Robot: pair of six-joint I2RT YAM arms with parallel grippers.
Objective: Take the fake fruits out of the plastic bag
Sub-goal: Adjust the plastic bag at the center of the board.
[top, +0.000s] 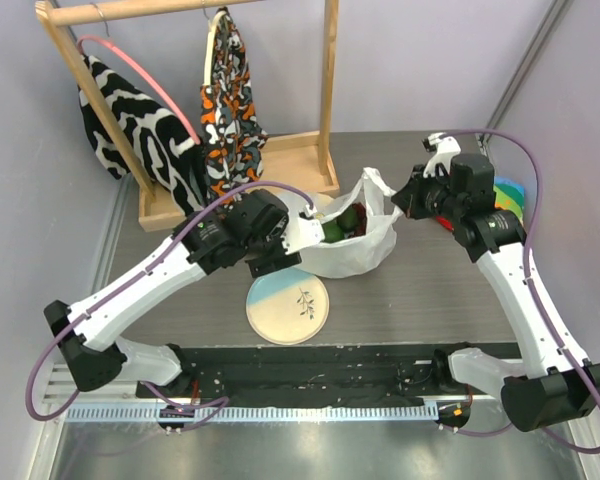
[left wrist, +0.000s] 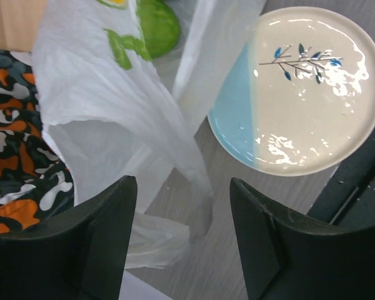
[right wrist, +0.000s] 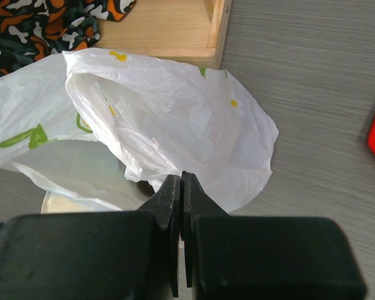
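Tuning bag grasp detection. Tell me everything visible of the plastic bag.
The plastic bag is thin, crinkly, translucent white film with small yellow and green print. It sits slumped on the grey table, mouth open toward the left arm, a green fruit showing inside. The right gripper is shut on a fold, holding one side up. A twisted strip runs between the fingers of the open left gripper.

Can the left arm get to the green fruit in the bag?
Probably yes. The right gripper holds the plastic bag up, its mouth open toward the left gripper, whose jaws stand apart. The green fruit shows just ahead, though a fold of bag hangs in between.
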